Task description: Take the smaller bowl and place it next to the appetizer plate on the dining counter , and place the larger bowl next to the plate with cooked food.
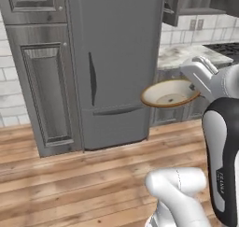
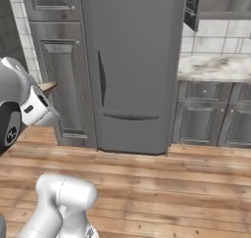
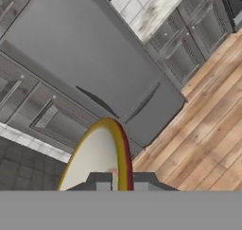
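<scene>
Smaller bowl (image 1: pixel 170 93), shallow and tan-beige with a darker brown rim, hangs in mid-air at centre right of the left base view, pinched at its rim by the two-finger gripper (image 3: pixel 119 181), which is clenched on it. By my reading this is the carry step: the bowl is lifted and the appetizer plate has yet to be reached, so the base must drive to the dining counter. Ahead stand a tall grey fridge (image 1: pixel 112 62), grey panelled cabinets (image 2: pixel 59 60) and a marble worktop (image 2: pixel 215 68); wooden floor (image 1: pixel 70 184) lies below.
</scene>
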